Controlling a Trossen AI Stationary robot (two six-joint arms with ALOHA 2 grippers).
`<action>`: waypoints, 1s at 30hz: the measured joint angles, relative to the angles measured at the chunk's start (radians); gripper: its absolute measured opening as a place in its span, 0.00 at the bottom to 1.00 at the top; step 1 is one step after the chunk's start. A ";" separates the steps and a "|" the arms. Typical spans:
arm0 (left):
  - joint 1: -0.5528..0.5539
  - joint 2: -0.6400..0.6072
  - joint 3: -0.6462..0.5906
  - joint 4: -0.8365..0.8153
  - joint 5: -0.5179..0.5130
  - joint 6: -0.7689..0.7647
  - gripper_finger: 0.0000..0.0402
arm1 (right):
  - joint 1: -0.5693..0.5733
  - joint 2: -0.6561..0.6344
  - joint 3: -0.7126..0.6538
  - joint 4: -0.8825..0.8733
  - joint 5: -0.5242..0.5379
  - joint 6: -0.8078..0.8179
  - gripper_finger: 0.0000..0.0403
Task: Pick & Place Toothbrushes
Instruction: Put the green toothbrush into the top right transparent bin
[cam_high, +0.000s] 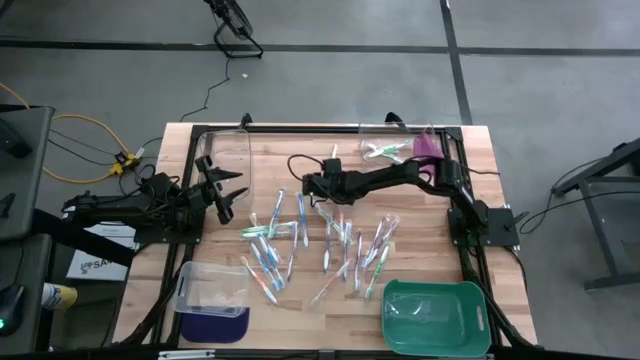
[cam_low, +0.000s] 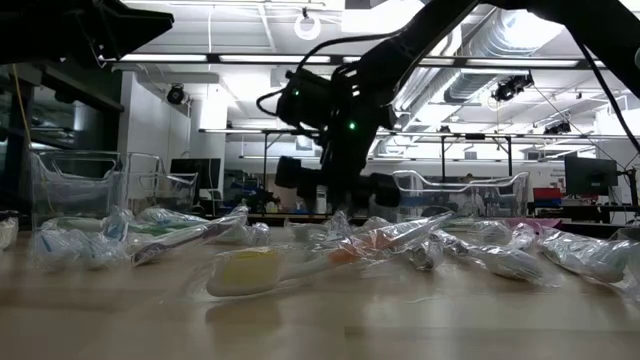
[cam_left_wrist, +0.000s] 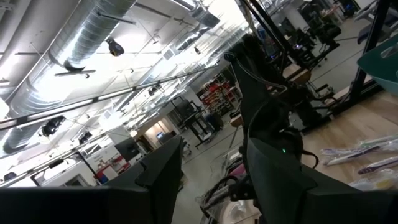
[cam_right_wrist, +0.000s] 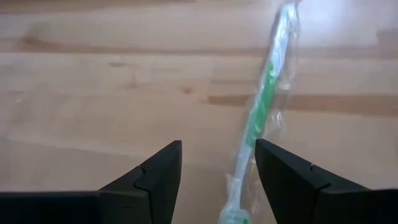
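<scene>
Wooden desk (cam_high: 470, 150) carries our toothbrushes (cam_high: 300, 245), scattered mid-desk. Our right gripper (cam_high: 310, 186) hangs over them, fingers apart, empty; our left gripper (cam_high: 232, 198) waits apart near the left edge.

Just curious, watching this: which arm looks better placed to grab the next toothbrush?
The right. Its open right gripper hangs over a green toothbrush apart from the pile; the left gripper waits open at the table's edge.

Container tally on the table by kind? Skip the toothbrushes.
Clear bins: 3
Green tray: 1
Total: 4
</scene>
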 joint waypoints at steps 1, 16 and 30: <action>0.000 0.000 0.000 0.000 0.000 0.000 0.44 | 0.000 -0.007 0.000 -0.002 0.000 -0.005 0.49; 0.000 0.000 0.000 0.000 0.000 0.000 0.44 | 0.010 -0.012 0.000 -0.078 0.070 0.031 0.49; 0.000 0.000 0.000 0.000 0.001 0.000 0.44 | -0.002 0.033 0.000 -0.045 0.028 0.012 0.49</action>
